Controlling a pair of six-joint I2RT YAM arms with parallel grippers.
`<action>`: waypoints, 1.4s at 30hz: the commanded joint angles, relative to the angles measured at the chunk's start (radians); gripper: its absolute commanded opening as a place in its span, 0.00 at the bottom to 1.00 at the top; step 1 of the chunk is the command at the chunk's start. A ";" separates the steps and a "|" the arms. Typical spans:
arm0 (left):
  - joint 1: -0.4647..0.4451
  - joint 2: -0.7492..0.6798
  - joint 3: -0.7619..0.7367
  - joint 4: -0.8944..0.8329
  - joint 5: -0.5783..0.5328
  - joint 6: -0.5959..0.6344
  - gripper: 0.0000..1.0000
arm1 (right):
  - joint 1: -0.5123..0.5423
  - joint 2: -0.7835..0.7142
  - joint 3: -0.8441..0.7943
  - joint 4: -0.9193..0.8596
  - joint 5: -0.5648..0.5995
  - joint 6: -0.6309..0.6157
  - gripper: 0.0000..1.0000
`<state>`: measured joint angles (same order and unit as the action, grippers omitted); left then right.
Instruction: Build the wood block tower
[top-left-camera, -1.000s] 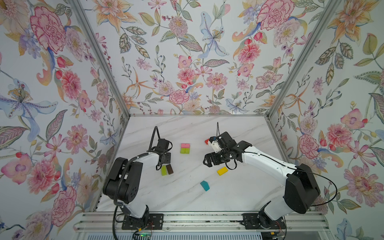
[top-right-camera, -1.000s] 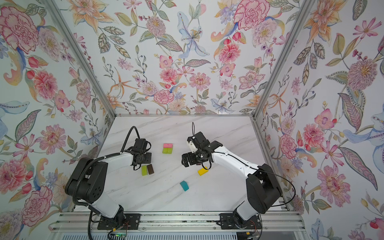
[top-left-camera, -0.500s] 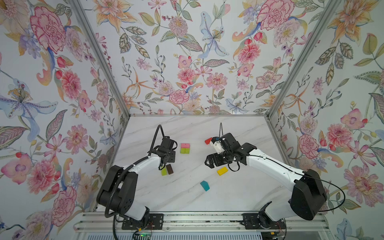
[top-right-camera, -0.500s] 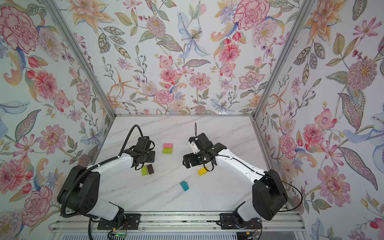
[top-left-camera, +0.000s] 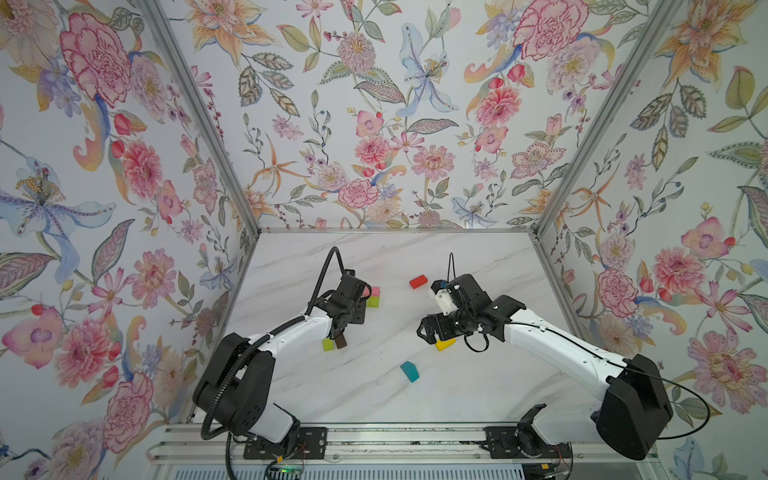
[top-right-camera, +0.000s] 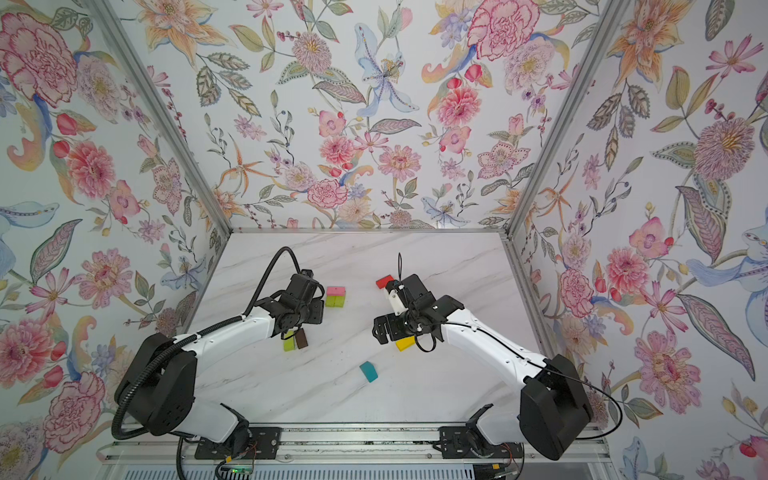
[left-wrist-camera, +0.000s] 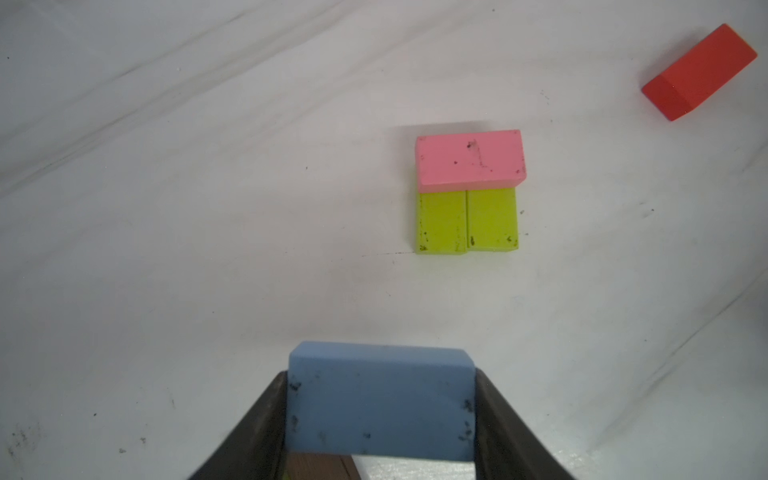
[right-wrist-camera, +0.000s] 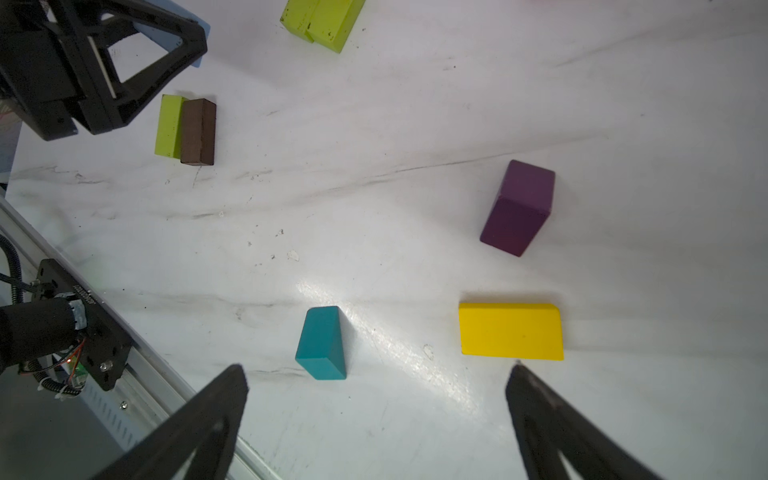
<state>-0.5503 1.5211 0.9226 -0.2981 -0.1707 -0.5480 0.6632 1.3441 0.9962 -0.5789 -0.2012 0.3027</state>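
The left gripper (left-wrist-camera: 380, 382) is clamped on the ends of a light blue block (left-wrist-camera: 381, 405), held above the bench (top-left-camera: 374, 399). The tower (left-wrist-camera: 467, 191), a pink block (left-wrist-camera: 469, 160) across two lime green blocks (left-wrist-camera: 465, 220), sits left of middle, nearer the far edge. The right gripper (right-wrist-camera: 376, 370) hangs wide apart and empty beside the yellow block (right-wrist-camera: 511, 331). These blocks look light, rigid and smooth-painted, so squeezing flat opposite faces should hold them

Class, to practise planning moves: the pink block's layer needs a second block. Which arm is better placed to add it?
Left: the left hand grips the light blue block, facing the tower; the right hand is open and empty.
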 joint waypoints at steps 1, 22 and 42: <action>-0.025 0.033 0.041 -0.013 -0.036 -0.036 0.52 | -0.009 -0.057 -0.025 -0.001 0.022 0.022 0.99; -0.093 0.314 0.264 -0.007 -0.063 -0.075 0.53 | -0.146 -0.178 -0.090 -0.002 -0.030 0.027 0.99; -0.091 0.391 0.345 -0.035 -0.094 -0.055 0.54 | -0.175 -0.192 -0.097 -0.002 -0.043 0.023 0.99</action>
<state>-0.6346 1.8954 1.2320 -0.3038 -0.2256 -0.6136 0.4946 1.1721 0.9142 -0.5789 -0.2325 0.3218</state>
